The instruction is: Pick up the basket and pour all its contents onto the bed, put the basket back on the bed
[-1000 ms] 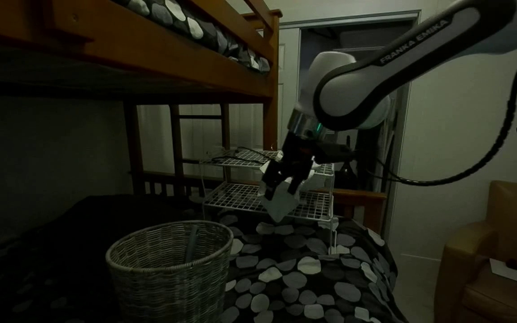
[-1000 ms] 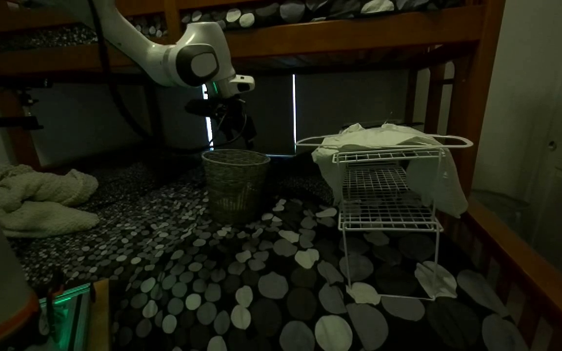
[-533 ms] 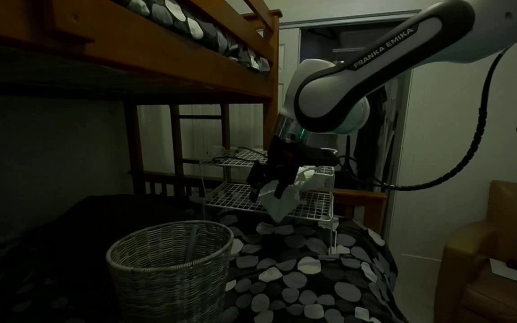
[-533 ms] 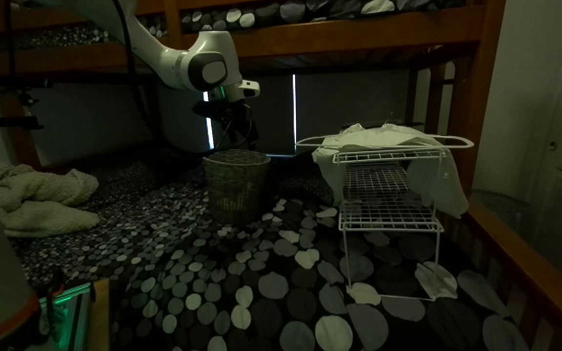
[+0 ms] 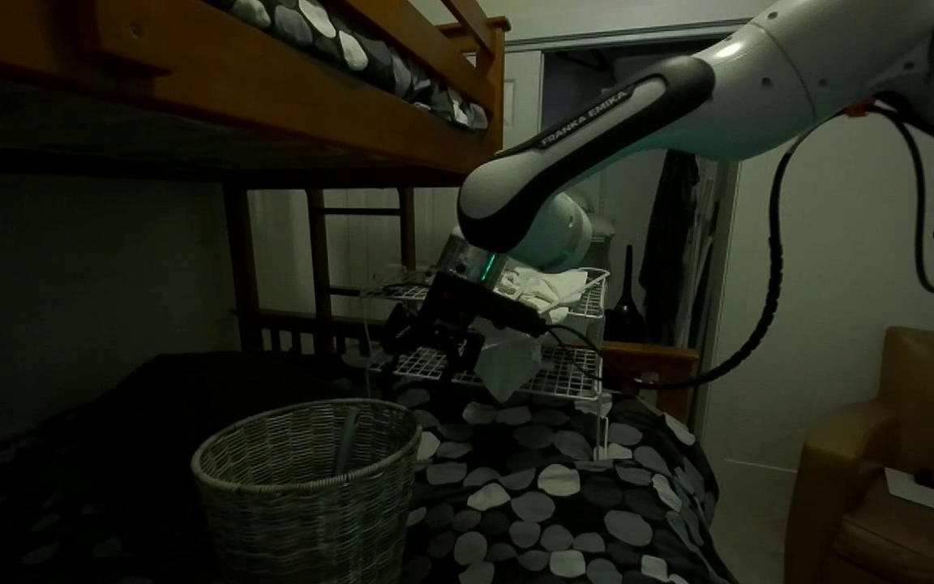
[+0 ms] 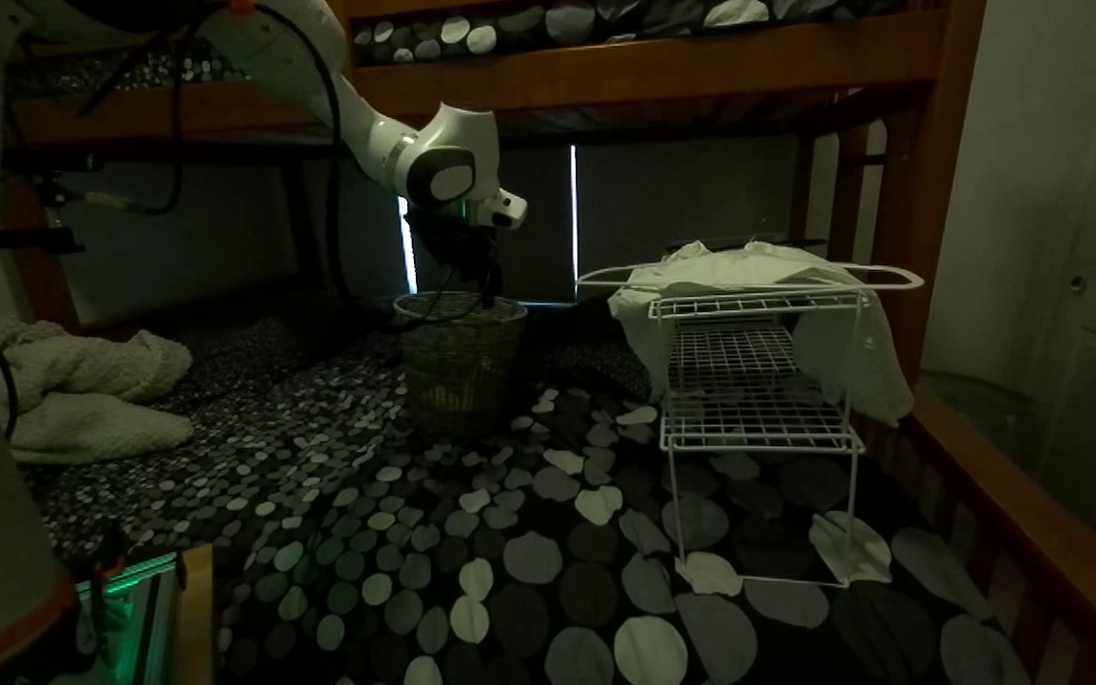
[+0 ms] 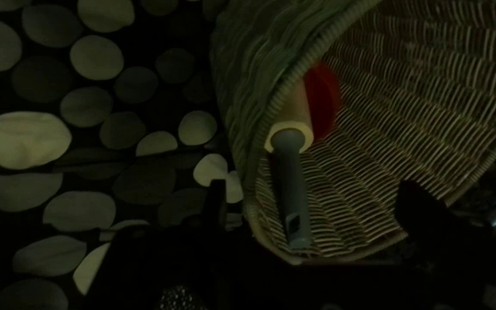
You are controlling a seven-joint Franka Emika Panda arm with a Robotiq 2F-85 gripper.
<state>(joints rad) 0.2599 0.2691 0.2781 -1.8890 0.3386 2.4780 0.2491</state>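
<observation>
The woven wicker basket (image 5: 313, 527) stands upright on the patterned bed (image 5: 540, 519); it also shows in an exterior view (image 6: 458, 381) and the wrist view (image 7: 252, 73). Inside it lie a pale roller (image 7: 293, 107) with a grey handle (image 7: 293, 193) and a red object (image 7: 323, 101). The rest of its contents is hidden. My gripper (image 5: 421, 369) is open and empty, above and close to the basket's rim. In the wrist view the fingers (image 7: 312, 193) are wide apart, one over the bed cover and one over the basket's far side, with the handle end between them.
A white wire rack (image 6: 757, 438) with white cloth (image 6: 748, 266) stands on the bed near the gripper. The wooden upper bunk (image 6: 700, 76) hangs overhead. A cream blanket (image 6: 91, 390) lies on the bed. A tan armchair (image 5: 848, 454) stands beside it.
My gripper has moved down and toward the basket, leftward in an exterior view, and has tilted. The basket and the rack have not moved.
</observation>
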